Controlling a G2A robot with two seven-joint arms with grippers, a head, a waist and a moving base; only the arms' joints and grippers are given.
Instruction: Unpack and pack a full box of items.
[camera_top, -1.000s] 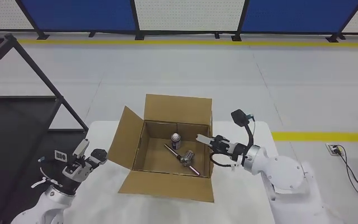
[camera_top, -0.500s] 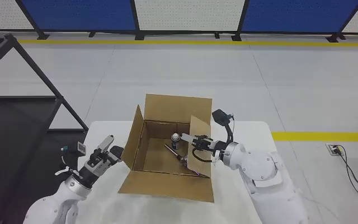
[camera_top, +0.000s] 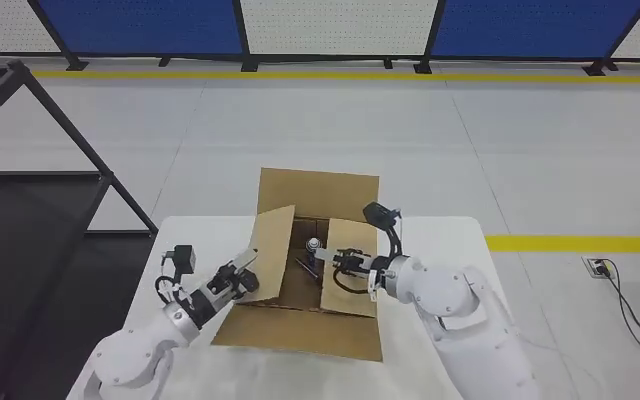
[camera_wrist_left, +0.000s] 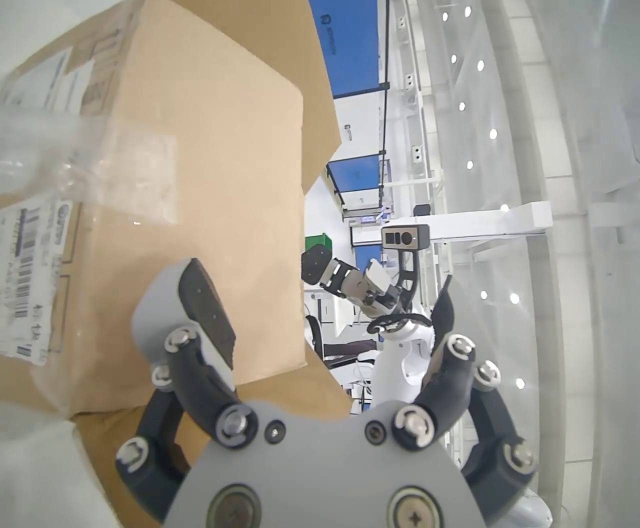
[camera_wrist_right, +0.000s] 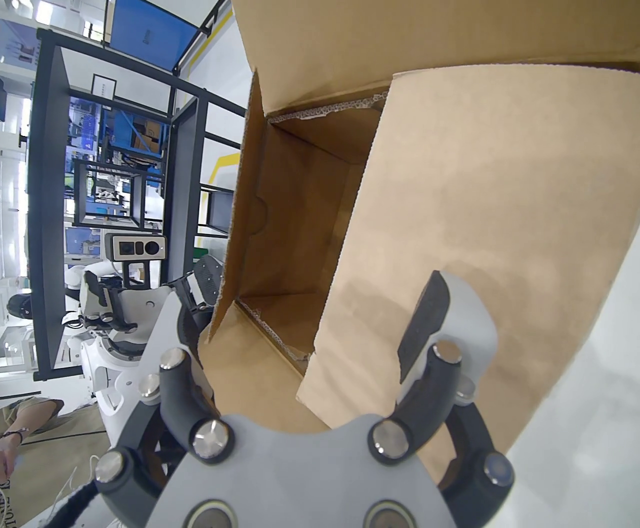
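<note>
Bracing released, wide-open jaws against the side flaps, the left arm and right arm flank the cardboard box on the table, apparently to fold it shut over the items

bright even overhead light; wrist views curve at edges; ceiling lamps glare, near plastic blurred.

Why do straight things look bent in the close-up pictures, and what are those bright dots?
Left wrist view: a wide lens bows the ceiling; the dots are ceiling lamps; clear tape on the brown cardboard box glints. Right wrist view: the black metal rack bows likewise.
</note>
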